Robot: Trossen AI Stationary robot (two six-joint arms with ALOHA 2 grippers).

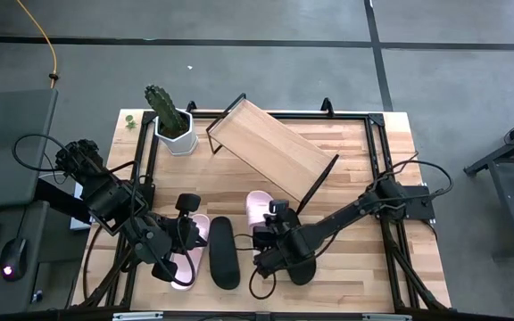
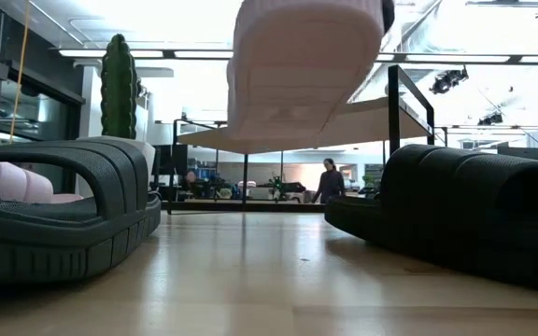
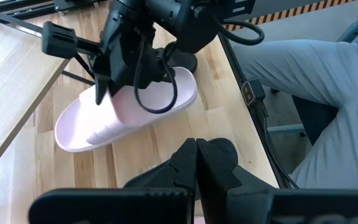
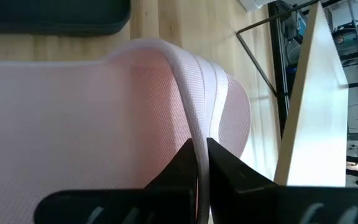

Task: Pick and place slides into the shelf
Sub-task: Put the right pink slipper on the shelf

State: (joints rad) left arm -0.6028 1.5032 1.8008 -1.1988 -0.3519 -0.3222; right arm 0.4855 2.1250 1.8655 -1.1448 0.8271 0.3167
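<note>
The right gripper (image 1: pixel 270 234) hides much of 1 pink slide (image 1: pixel 259 214).

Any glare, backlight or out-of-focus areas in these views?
Low view: bright ceiling lights wash out the background, and the black slide sits dark against them; the lifted pink slide is soft. Right wrist view: the pink slide fills the picture, slightly blurred. High view: even light, no glare.

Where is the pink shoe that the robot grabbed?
The right gripper pinches the pink slide by its strap, lifted off the table near the middle, just in front of the shelf.
</note>
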